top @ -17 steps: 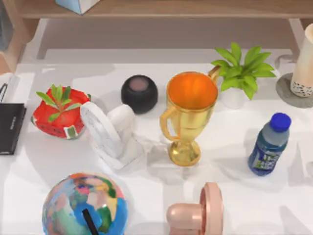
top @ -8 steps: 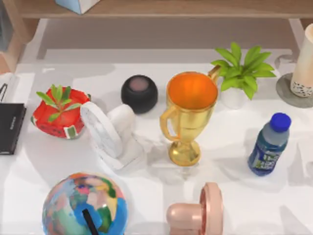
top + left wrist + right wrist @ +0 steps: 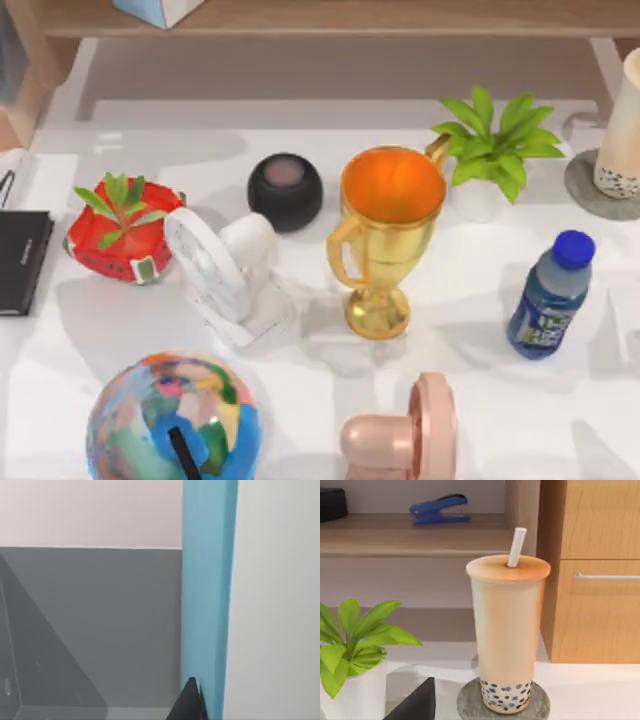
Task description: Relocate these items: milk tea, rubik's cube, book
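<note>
The milk tea (image 3: 622, 130) is a tall cream cup with dark pearls at its base, upright on a grey coaster (image 3: 585, 190) at the table's far right edge. In the right wrist view the milk tea (image 3: 507, 635) stands straight ahead with a white straw, and a dark part of my right gripper (image 3: 415, 705) shows low down, apart from the cup. In the left wrist view a teal-blue band (image 3: 207, 595), which may be the book's cover, runs close past a dark tip of my left gripper (image 3: 189, 702). The rubik's cube is out of view.
On the table stand a gold trophy (image 3: 385, 235), a blue-capped bottle (image 3: 548, 295), a potted plant (image 3: 495, 150), a black speaker (image 3: 285, 190), a white fan (image 3: 225, 270), a pink fan (image 3: 405, 430), a globe (image 3: 170, 420), a red planter (image 3: 120, 230) and a black slab (image 3: 20, 260). A wooden shelf runs behind.
No object on the table has moved. Only the faint shadows on the white tabletop have shifted a little.
</note>
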